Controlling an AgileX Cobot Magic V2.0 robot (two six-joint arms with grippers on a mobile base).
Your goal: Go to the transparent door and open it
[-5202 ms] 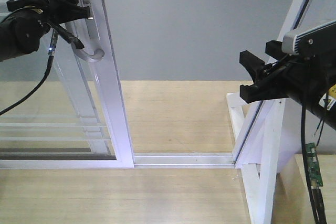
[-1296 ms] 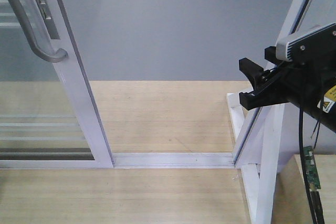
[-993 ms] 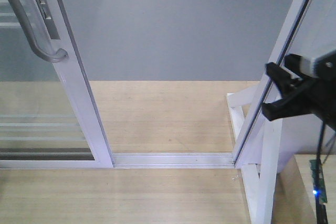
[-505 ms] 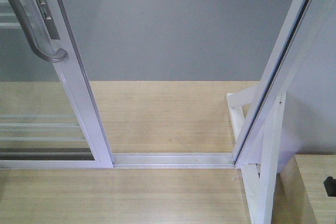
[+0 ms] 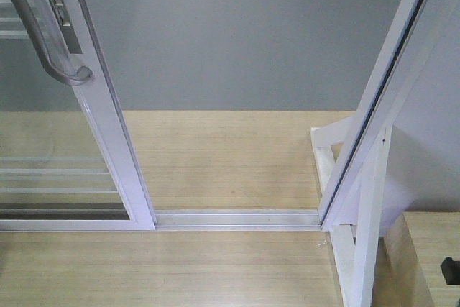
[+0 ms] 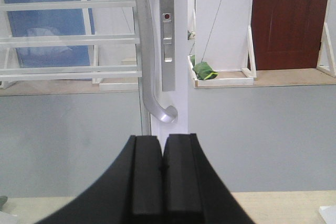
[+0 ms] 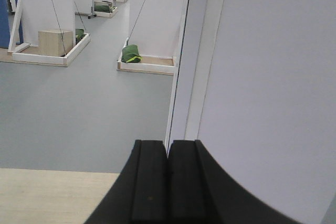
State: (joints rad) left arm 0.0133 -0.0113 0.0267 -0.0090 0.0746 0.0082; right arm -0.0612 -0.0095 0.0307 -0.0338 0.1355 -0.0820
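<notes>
Beyond closed left pincer [image 6: 163, 182]: transparent door [image 6: 163, 51].

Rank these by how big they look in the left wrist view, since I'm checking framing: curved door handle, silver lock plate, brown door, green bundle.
1. Brown door; far off, so apparent size only
2. Curved door handle
3. Silver lock plate
4. Green bundle

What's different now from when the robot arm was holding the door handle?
The transparent door has slid left, so the gap is wider. The left gripper let go of the curved handle and now sits shut, facing it. The right gripper, also shut, has pulled out of the front view. The floor track and the right white frame post stayed put.
</notes>
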